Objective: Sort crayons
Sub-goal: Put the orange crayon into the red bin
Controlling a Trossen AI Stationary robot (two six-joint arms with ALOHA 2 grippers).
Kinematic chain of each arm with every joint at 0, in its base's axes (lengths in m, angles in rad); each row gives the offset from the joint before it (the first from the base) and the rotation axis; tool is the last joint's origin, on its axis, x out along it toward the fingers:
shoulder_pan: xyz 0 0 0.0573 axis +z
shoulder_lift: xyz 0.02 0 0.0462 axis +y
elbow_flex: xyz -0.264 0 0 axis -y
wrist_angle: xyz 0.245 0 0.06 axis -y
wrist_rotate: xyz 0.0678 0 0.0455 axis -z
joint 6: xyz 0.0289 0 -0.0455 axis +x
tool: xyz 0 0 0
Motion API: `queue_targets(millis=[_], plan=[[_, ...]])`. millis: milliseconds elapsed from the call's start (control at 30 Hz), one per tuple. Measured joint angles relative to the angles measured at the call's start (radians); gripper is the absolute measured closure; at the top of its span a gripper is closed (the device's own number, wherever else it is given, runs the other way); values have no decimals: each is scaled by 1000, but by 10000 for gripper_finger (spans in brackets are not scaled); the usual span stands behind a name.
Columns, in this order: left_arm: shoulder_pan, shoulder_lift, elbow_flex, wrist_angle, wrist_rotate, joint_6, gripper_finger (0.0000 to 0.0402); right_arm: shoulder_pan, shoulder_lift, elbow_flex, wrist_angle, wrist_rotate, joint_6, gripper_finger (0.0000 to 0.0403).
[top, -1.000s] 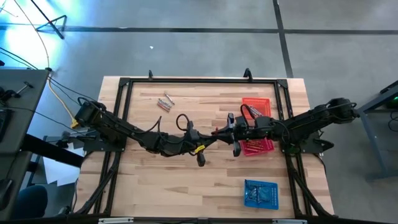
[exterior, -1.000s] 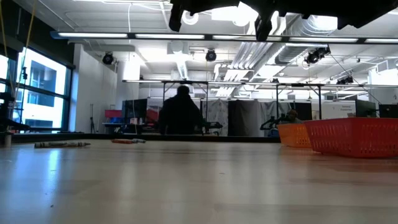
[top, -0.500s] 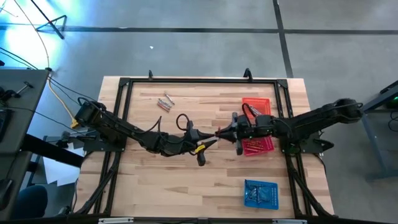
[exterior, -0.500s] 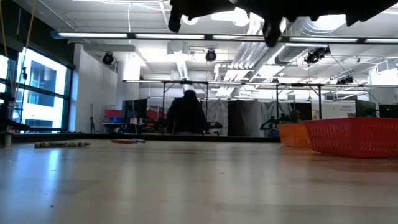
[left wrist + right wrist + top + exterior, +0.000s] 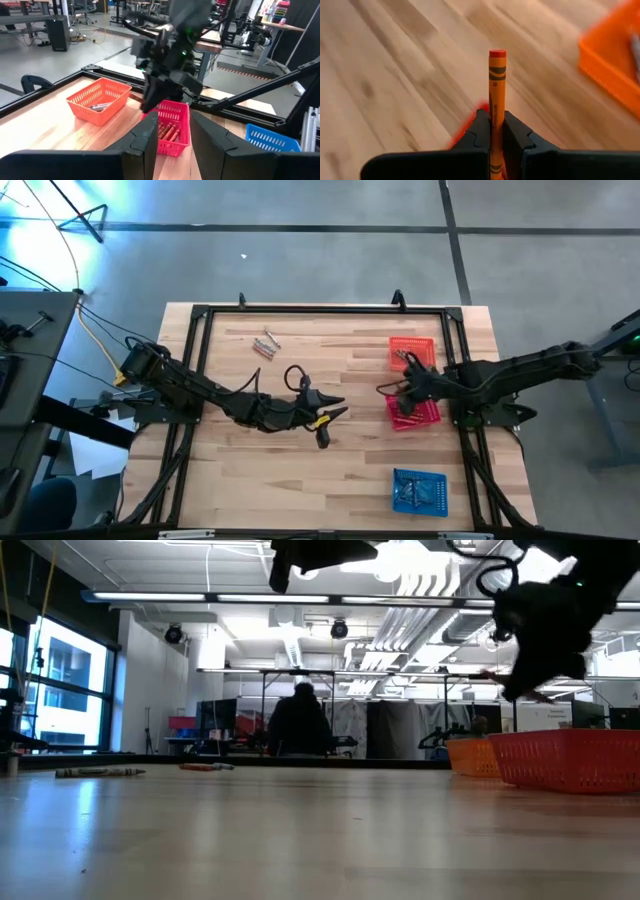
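My right gripper [image 5: 492, 119] is shut on an orange-red crayon [image 5: 496, 82]. In the high view it hangs [image 5: 389, 389] at the left edge of the red basket [image 5: 420, 414]. My left gripper [image 5: 338, 407] is open and empty above the table's middle, and its fingers show in the left wrist view [image 5: 170, 131]. A few loose crayons [image 5: 266, 345] lie flat on the table at the far left. The orange basket [image 5: 413, 348] holds some crayons, and so does the red basket [image 5: 175, 127]. My right gripper pinches the crayon's lower part [image 5: 496, 114] between its two fingers. The crayon lies along the fingers and sticks out past their tips, with its free end [image 5: 497, 53] forward. It is lifted clear of the table.
A blue basket [image 5: 420, 490] stands at the near right. A black frame [image 5: 200, 315] runs around the tabletop. Bare wood lies at the near left. A person [image 5: 298, 720] sits in the room behind the table.
My right gripper has drawn away from my left gripper toward the table's right edge, carrying the crayon to the red basket's left edge. It has also come down lower in the low view.
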Motion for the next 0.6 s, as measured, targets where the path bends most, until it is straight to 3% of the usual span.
queue_targets(millis=[200, 600], plan=[[2, 0, 0, -1, 0, -1, 302, 44, 4, 0, -147, -40, 125, 399], [2, 0, 0, -2, 0, -1, 302, 119, 33, 0, -186, -132, 231, 399]])
